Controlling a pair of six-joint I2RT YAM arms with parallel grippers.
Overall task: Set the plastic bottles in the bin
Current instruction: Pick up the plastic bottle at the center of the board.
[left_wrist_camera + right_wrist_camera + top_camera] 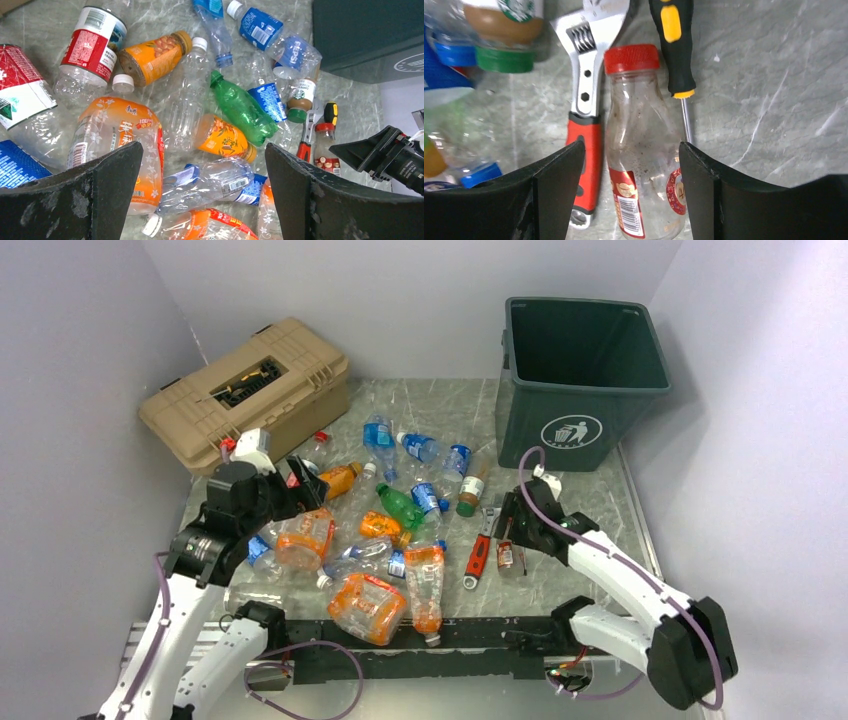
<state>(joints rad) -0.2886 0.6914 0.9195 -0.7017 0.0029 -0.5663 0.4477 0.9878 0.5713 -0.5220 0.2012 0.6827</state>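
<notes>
**Two arms are poising over a spill of bottles while the bin is standing by**

At the far left, we are seeing a tan toolbox (245, 390) sitting at the back corner of the marbled table (600, 500). Just in front of it, the left gripper (300, 480) is hanging above the near-left edge of the heap. Its wrist view is showing the fingers (100, 195) spread wide and grasping nothing.

The plastic bottles (390, 530) are lying strewn across the middle of the table, all of them outside the bin, many crushed and overlapping. Below the left gripper we are picking out a large orange-labelled bottle (120, 150), and towards the centre a green bottle (242, 110) is lying on its side.

Moving right, a red-handled wrench (585, 100) is lying just beside a clear red-capped bottle (639, 135), with a black-and-yellow screwdriver (672, 45) on that bottle's other side. The right gripper (630, 145) is sitting low over the red-capped bottle, its fingers (549, 195) released and straddling the body. We cannot tell whether they are touching it.

At the back right, the dark green bin (580, 370) is standing upright with its top open and its white litter symbol facing the arms. It is standing apart from the nearest bottles.
</notes>
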